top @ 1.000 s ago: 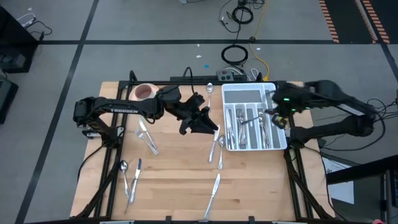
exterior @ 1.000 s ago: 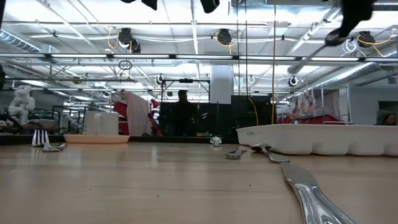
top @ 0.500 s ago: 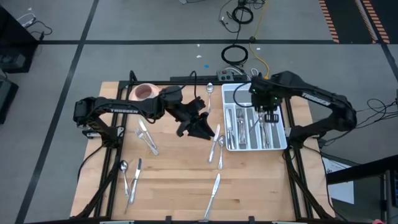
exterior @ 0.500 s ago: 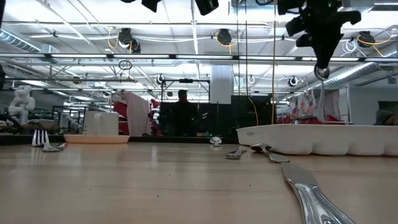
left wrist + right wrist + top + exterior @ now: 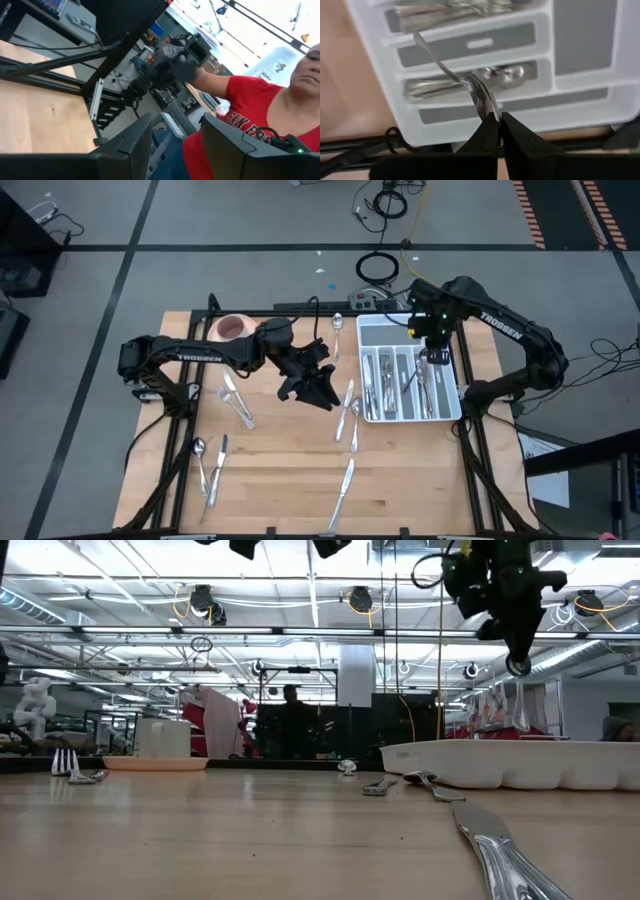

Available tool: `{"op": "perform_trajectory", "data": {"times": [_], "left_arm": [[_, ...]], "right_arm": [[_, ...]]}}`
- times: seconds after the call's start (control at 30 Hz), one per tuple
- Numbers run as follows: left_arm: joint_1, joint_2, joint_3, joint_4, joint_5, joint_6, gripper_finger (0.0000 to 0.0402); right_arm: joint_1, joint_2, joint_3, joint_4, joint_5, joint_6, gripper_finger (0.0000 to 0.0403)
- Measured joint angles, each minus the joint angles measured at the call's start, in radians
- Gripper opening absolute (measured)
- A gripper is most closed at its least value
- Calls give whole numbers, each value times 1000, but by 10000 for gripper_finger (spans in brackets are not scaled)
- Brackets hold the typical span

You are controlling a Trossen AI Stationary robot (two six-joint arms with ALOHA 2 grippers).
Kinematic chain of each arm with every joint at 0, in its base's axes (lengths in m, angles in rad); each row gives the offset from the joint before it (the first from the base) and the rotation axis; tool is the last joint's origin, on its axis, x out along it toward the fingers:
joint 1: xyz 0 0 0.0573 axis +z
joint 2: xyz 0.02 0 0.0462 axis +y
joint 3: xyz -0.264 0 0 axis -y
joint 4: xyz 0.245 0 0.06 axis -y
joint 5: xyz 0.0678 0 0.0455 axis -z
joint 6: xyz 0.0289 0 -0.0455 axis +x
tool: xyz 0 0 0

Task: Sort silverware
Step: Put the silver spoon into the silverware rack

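Wooden table (image 5: 280, 470), white tray (image 5: 455, 395) at far right corner. My right gripper (image 5: 496, 131) pinched on slim silver utensil (image 5: 451, 75), hanging handle-down directly above tray's long slots. Left gripper (image 5: 172, 142) parted, empty, mid-table. Loose silverware (image 5: 347, 416) scattered beside tray, nearer left arm.

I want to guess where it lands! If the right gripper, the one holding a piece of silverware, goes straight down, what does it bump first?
Probably the white tray: the right gripper, shut on a piece of silverware, points down at its compartments. Which compartment is unclear.
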Motion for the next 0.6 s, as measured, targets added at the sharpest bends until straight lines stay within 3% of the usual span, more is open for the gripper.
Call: {"op": "perform_trajectory", "data": {"times": [0.27,0.47,0.6], "left_arm": [[30,0,0,0,80,1,173],[58,0,0,-25,119,9,173],[74,0,0,-24,121,30,173]], "right_arm": [[-137,4,-171,0,34,-75,0],[-142,4,-309,-1,41,-134,0],[-128,4,-339,1,124,-189,0]]}}
